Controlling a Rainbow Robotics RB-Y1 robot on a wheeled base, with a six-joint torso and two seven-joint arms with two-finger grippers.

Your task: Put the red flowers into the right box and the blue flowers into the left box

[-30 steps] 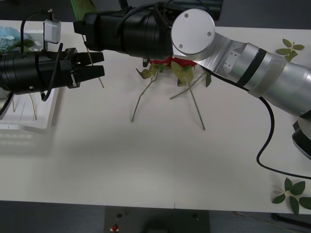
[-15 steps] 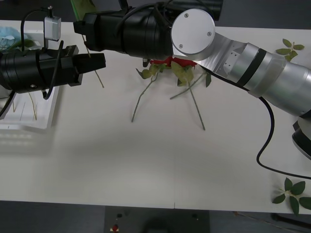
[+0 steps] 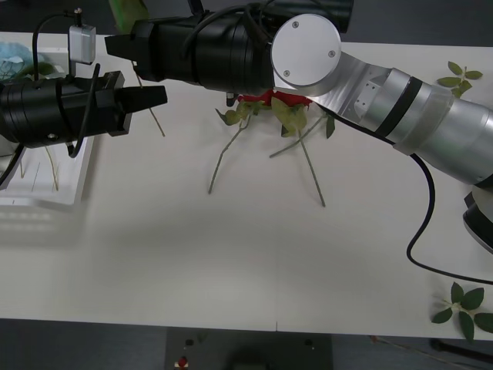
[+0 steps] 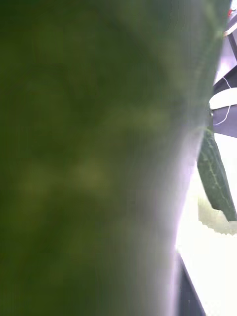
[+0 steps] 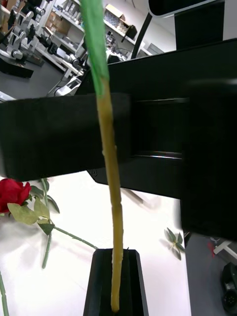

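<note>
A long thin flower stem stands tilted over the table's far left, its head hidden. My left gripper is shut on it; the left wrist view shows the stem rising from between the closed black fingers. My right gripper reaches across just above and behind the left gripper, by the stem's upper part, where a green leaf pokes up. A green leaf blurs the right wrist view. Red flowers lie at mid-table, partly under the right arm. A blue flower lies in the left box. The right box is out of view.
The stems of the red flowers fan out toward the table's middle. A red rose with leaves lies on the table below the held stem. Loose leaf sprigs lie at the far right and near right of the table.
My left gripper was open around the stem one second ago and has shut on it. The tip of my right gripper now reaches slightly farther left.
</note>
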